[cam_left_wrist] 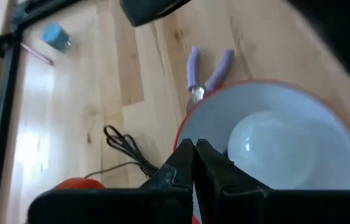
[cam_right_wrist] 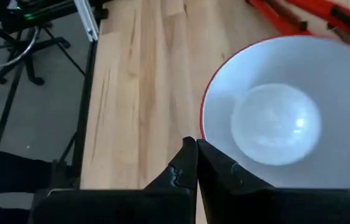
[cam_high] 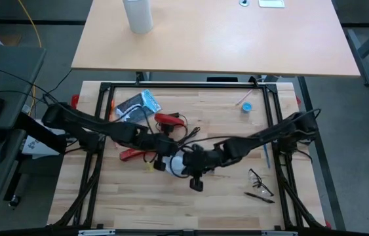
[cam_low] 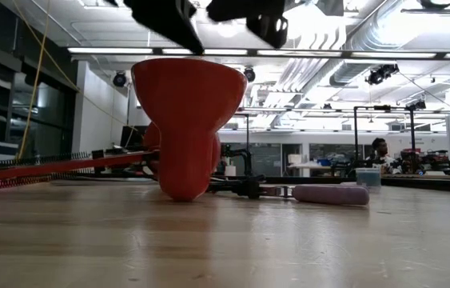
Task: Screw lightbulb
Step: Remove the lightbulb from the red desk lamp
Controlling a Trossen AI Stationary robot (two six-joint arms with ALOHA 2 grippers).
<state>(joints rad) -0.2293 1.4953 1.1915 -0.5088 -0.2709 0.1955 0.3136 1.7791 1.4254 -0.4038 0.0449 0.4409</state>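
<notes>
The red lamp's shade (cam_low: 186,120) stands on its narrow end with its white inside facing up (cam_high: 176,165). The white lightbulb (cam_left_wrist: 273,148) sits in the middle of the shade and also shows in the right wrist view (cam_right_wrist: 277,124). My left gripper (cam_left_wrist: 194,158) is shut at the shade's rim on its left side (cam_high: 166,157). My right gripper (cam_right_wrist: 196,158) is shut at the rim on the opposite side (cam_high: 191,164). Neither gripper is on the bulb. My left gripper has its shut fingertips right at the shade's red rim (cam_left_wrist: 178,134), coming from above; I cannot tell whether it touches the rim. My right gripper has its shut fingertips right at the red rim (cam_right_wrist: 202,121), coming from above; I cannot tell whether it touches.
Purple-handled pliers (cam_left_wrist: 209,68) lie by the shade. A small blue round object (cam_high: 246,107) is at the far right, and glasses (cam_high: 261,177) at the near right. The lamp's red base (cam_high: 166,120), black cable (cam_left_wrist: 125,146) and a packet (cam_high: 138,105) lie behind the shade.
</notes>
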